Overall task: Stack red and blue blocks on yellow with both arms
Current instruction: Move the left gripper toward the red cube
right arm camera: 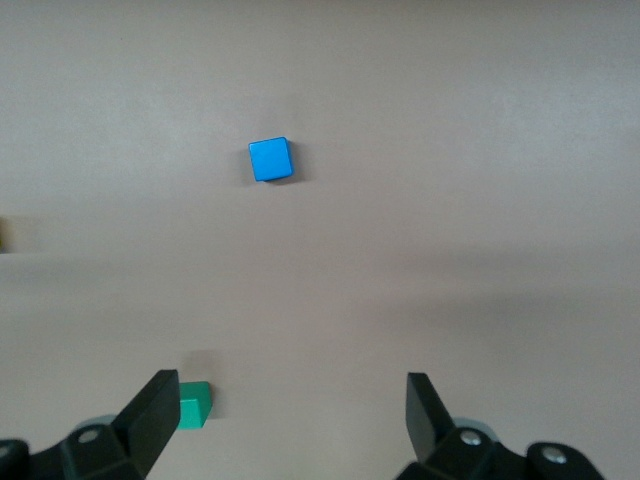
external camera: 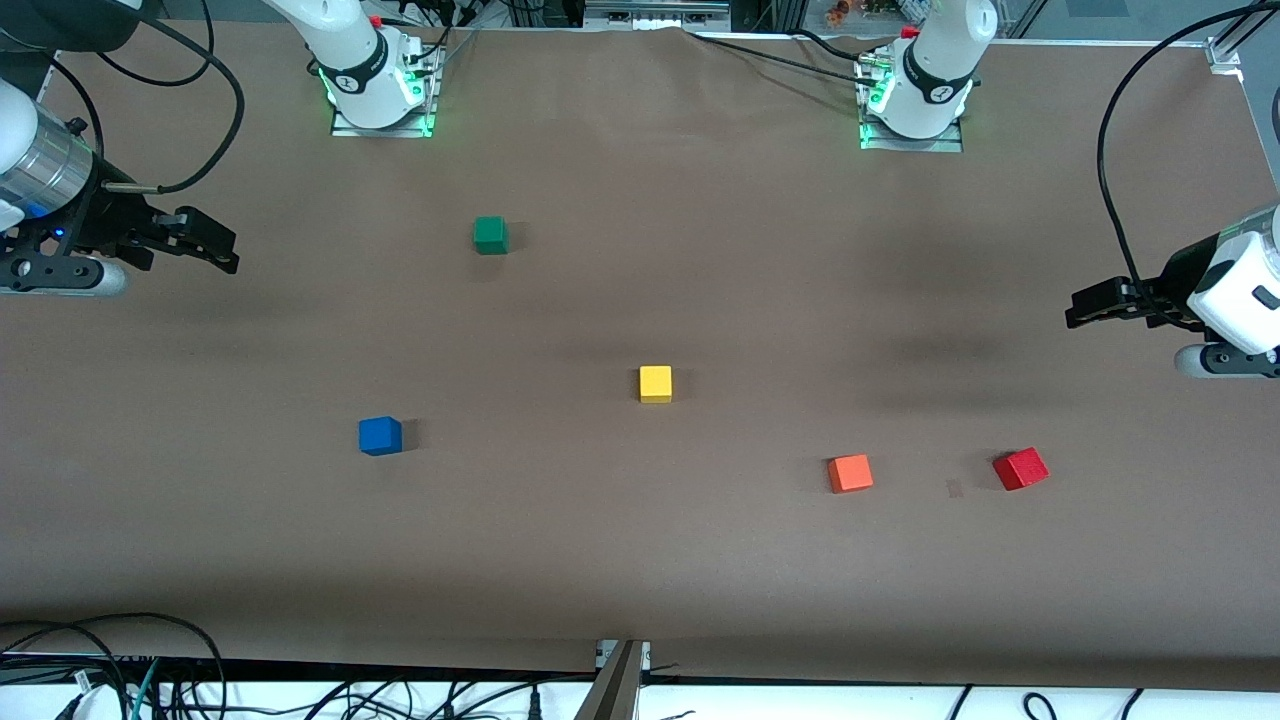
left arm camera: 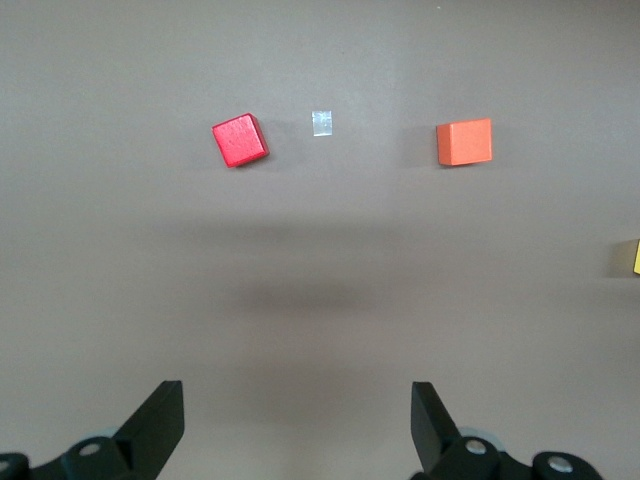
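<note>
The yellow cube sits near the table's middle; its edge shows in the left wrist view. The blue cube lies toward the right arm's end, also in the right wrist view. The red cube lies toward the left arm's end, also in the left wrist view. My left gripper hangs open and empty, high over the left arm's end of the table. My right gripper hangs open and empty over the right arm's end.
An orange cube lies between the yellow and red cubes, also in the left wrist view. A green cube sits nearer the arm bases, also in the right wrist view. A small clear scrap lies beside the red cube.
</note>
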